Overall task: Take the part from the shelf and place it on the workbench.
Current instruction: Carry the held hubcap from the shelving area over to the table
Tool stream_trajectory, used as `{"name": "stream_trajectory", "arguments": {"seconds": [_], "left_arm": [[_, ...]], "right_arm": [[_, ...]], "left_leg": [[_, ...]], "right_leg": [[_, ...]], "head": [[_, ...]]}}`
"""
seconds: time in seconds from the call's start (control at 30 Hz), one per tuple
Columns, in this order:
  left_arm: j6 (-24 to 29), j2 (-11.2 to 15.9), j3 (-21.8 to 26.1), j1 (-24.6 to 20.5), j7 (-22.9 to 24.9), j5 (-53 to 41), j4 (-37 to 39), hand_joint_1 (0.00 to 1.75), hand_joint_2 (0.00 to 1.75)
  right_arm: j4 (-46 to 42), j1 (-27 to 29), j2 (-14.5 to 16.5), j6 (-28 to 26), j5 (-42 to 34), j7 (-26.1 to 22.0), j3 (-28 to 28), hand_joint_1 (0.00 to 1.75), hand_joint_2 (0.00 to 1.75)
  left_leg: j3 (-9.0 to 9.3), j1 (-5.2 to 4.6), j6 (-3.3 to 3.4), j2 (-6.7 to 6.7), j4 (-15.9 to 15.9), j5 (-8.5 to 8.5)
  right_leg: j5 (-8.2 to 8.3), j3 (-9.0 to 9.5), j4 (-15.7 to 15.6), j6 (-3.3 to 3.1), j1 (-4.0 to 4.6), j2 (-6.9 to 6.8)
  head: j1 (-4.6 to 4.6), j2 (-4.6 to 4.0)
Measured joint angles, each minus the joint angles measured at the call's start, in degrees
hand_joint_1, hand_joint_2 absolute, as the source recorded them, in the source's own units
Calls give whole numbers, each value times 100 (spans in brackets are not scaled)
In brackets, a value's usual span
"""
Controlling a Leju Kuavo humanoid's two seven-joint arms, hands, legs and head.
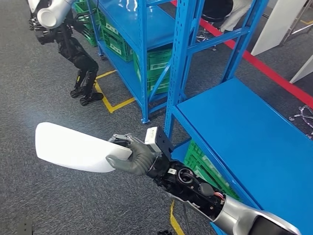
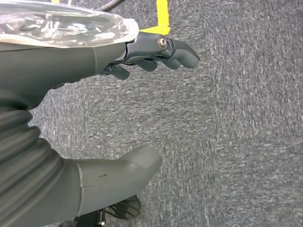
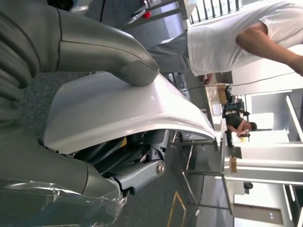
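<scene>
Floor: grey carpet (image 1: 44, 205) with yellow tape lines (image 1: 110, 103), seen from above in the head view.
Far left: another robot (image 1: 74, 44), dark-legged, stands on the carpet beside the tape.
Part: a long white curved panel (image 1: 74, 147), lying roughly level over the carpet, its long axis running left to right; the free end points left, the held end is on the right.
Right hand: the right hand (image 1: 138, 157) grasps the right end of the panel, thumb on top and darker fingers (image 3: 139, 172) underneath, as the right wrist view also shows; the arm reaches in from the lower right.
Left hand: the left hand (image 2: 107, 113) hangs over bare carpet, thumb and fingers spread apart, nothing in it.
Shelves: blue racks (image 1: 181, 58) stand behind the hand, green crates (image 1: 158, 66) on the lower levels.
Right: a broad blue surface (image 1: 243, 132) lies just right of the held end.
Judgement: the panel is off the shelf and carried; I cannot tell where the workbench lies.
Background: a person (image 3: 232, 38) in a white top stands in the right wrist view.
</scene>
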Motion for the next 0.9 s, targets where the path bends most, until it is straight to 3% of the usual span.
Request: {"name": "stream_trajectory", "arguments": {"seconds": [0.07, 0.1, 0.2, 0.27, 0.33, 0.4, 0.43, 0.47, 0.57, 0.63, 0.73, 0.8, 0.87, 0.9], "left_arm": [[-1, -22, -1, -17, 14, -13, 0, 0, 175], [-1, -33, -2, -23, 18, -15, 0, 0, 175], [-2, -45, -5, -18, 26, -15, 1, 0, 175], [-2, -40, -7, -22, 26, -14, 0, 0, 175], [-2, -35, -7, -46, 25, -14, 0, 0, 175], [-2, -29, -7, -50, 26, -11, 0, 0, 175], [-2, -27, -7, -42, 27, -10, 0, 0, 175], [-2, -25, -7, -34, 28, -10, 0, 0, 175], [-2, -14, -7, -44, 30, -12, 0, 0, 175], [-2, -15, -7, -55, 32, -13, 0, 0, 175], [-2, -15, -8, -53, 36, -14, 1, 0, 175], [-2, -13, -9, -57, 36, -14, 0, 0, 175], [-2, -11, -9, -58, 36, -14, 0, 0, 175], [-2, -13, -9, -55, 36, -14, 0, 0, 175]], "right_arm": [[-30, 8, 0, -9, 12, 7, -3, 175, 175], [-42, 7, 0, -14, 14, 7, -5, 175, 175], [-68, 15, 0, -27, 16, 14, -7, 175, 175], [-89, 16, 0, -39, 17, 22, -7, 175, 175], [-96, 18, 0, -48, 18, 34, -7, 175, 175], [-96, 36, 0, -54, 23, 56, -5, 175, 175], [-96, 45, 0, -55, 27, 66, -4, 175, 175], [-96, 50, 0, -57, 31, 70, -3, 175, 175], [-96, 49, 0, -62, 34, 74, -4, 175, 175], [-99, 46, 0, -62, 35, 74, -4, 175, 175], [-118, 41, 0, -62, 36, 74, -5, 175, 175], [-131, 41, 0, -62, 36, 74, -7, 175, 175], [-138, 51, 0, -63, 36, 74, -7, 175, 175], [-139, 60, 0, -63, 36, 74, -7, 175, 175]], "left_leg": [[10, -8, -2, -81, -2, -3], [5, -6, -10, -115, -2, -2], [-18, 6, -80, -195, -28, 27], [-70, -6, -129, -112, 75, -59], [-330, -9, -168, 41, 628, -376], [-693, 7, -214, 95, 1364, -678], [-778, 20, -235, 109, 1529, -694], [-743, 34, -256, 130, 1460, -601], [-149, 59, -285, 291, 327, -93], [50, 45, -214, 323, -64, 2], [52, 35, -83, 232, -70, 8], [63, 49, -20, 196, -80, 20], [61, 44, 10, 155, -78, 20], [61, 39, 15, 127, -78, 19]], "right_leg": [[432, 343, -853, -118, 67, 126], [539, 492, -1171, -151, 93, 183], [582, 657, -1467, -171, 105, 189], [646, 710, -1583, -179, 71, 117], [690, 739, -1660, -189, 53, 35], [691, 726, -1660, -198, 52, -47], [687, 720, -1654, -194, 49, -85], [679, 715, -1644, -185, 43, -121], [622, 711, -1571, -104, 28, -210], [579, 707, -1528, -41, 48, -249], [510, 693, -1473, 31, 42, -272], [246, 520, -1070, 90, 15, -184], [-164, 146, -211, 135, -2, -79], [-289, -27, 163, 143, -3, -58]], "head": [[0, 0], [0, 0], [6, 0], [-10, 0], [-54, 0], [-80, 0], [-83, 0], [-86, 0], [-98, 0], [-94, 0], [-72, 0], [-46, 0], [-13, 0], [-4, 0]]}}
